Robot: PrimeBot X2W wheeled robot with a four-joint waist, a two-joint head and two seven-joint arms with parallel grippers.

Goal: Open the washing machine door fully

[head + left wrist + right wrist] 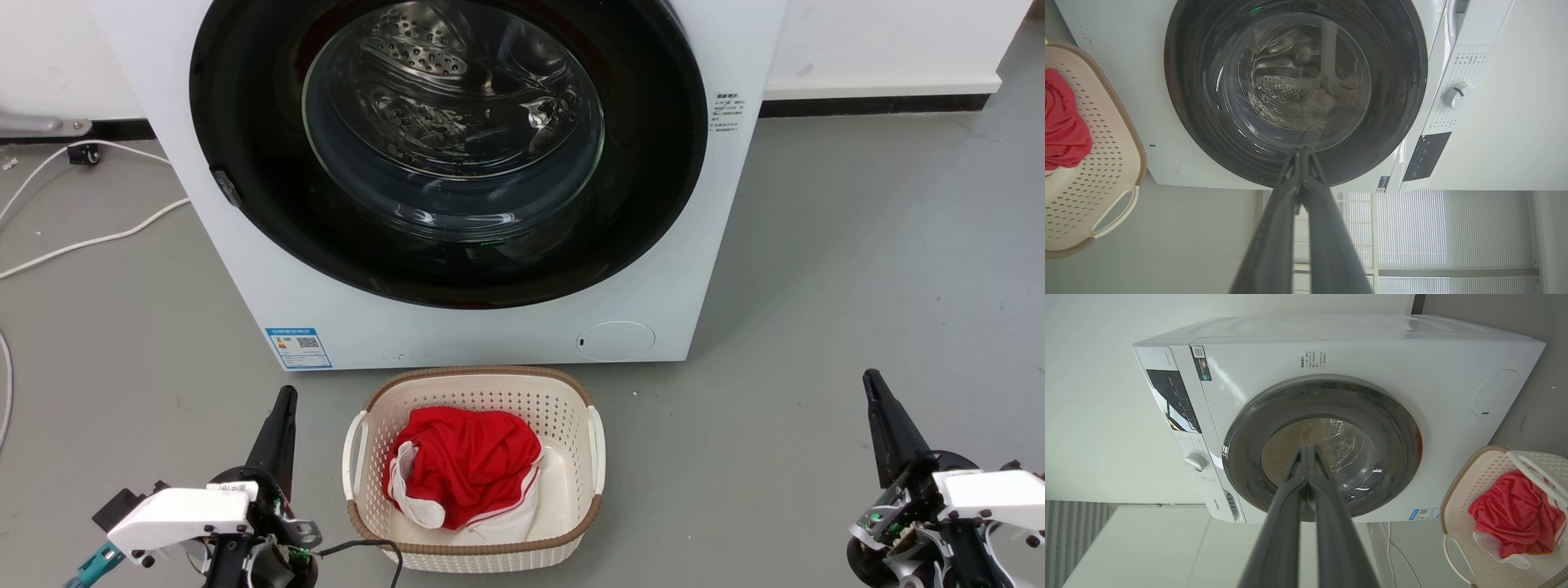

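The left pincer (pixel 283 404) hovers over the floor (pixel 816 286) at the near left, its fingers pressed together. A basket (pixel 571 392) with a red cloth (pixel 465 461) stands before the washing machine (pixel 490 335). The washing machine door (pixel 449 139) sits closed against the machine's front. The right pincer (pixel 873 384), likewise together, hovers at the near right.

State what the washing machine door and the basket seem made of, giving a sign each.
Washing machine door: glossy black ring, probably plastic, around clear glass; it reflects light; the drum shows through. Basket: matte cream plastic, likely; moulded perforated walls.

One door (pixel 245 122), one basket (pixel 575 425), two hands (pixel 283 404) (pixel 873 388)
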